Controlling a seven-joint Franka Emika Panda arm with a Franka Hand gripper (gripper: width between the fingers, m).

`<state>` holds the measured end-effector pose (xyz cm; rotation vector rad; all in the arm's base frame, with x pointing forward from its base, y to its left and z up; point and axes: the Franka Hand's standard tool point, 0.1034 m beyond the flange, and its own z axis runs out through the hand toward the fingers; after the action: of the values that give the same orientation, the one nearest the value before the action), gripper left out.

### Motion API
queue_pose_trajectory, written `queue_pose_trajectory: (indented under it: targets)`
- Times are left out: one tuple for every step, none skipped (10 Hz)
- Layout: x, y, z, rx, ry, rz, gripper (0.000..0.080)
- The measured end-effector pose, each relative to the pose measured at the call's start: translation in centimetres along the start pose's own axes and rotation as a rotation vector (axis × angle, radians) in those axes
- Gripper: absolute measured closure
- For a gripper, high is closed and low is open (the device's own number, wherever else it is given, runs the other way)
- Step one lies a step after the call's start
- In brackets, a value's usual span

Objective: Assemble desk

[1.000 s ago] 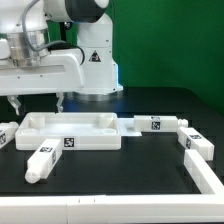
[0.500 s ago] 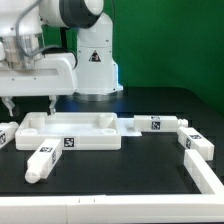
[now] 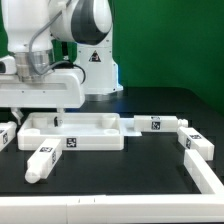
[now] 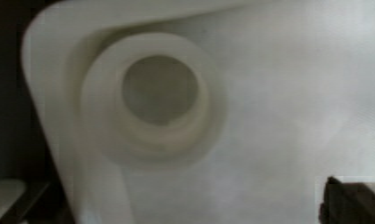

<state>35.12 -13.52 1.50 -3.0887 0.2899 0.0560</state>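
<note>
White arm (image 3: pixel 78 22) folded over at the exterior view's left, tool (image 3: pixel 34 116) pointing straight down, jaws spread wide

The tabletop (image 3: pixel 95 138) and legs (image 3: pixel 38 163) were white; the legs' tags (image 3: pixel 46 151) were black-and-white squares; the table (image 3: pixel 120 178) was black.

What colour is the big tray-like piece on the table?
White; the tabletop shows best in the exterior view.
</note>
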Motion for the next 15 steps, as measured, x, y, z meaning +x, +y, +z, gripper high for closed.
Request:
queue_pose_trajectory:
  targets:
    - [0.0,0.0,0.0,0.0,0.0,-0.02,0.015]
    - [0.0,0.1,0.0,-0.001,-0.001,-0.018,0.0284]
    - [0.0,0.1,0.0,-0.001,-0.001,-0.019,0.0284]
    - [0.0,0.1,0.0,-0.001,-0.001,-0.019,0.0422]
    - [0.0,0.1,0.0,-0.001,-0.001,-0.019,0.0558]
    - [0.0,0.1,0.0,0.0,-0.001,-0.019,0.0558]
    - [-0.1,0.1,0.0,0.0,-0.003,-0.023,0.0727]
    - [0.0,0.1,0.0,0.0,-0.002,-0.025,0.0747]
    - [-0.1,0.1,0.0,0.002,-0.004,-0.027,0.0747]
    - [-0.1,0.1,0.0,0.002,-0.005,-0.032,0.0747]
    - [-0.1,0.1,0.0,0.002,-0.005,-0.041,0.0747]
    - [-0.1,0.1,0.0,0.002,-0.005,-0.05,0.0747]
    - [-0.1,0.1,0.0,0.002,-0.005,-0.063,0.0747]
    - [-0.1,-0.6,-0.2,0.024,-0.041,-0.056,0.0747]
    - [2.6,-2.1,-3.0,0.058,-0.062,-0.078,0.0747]
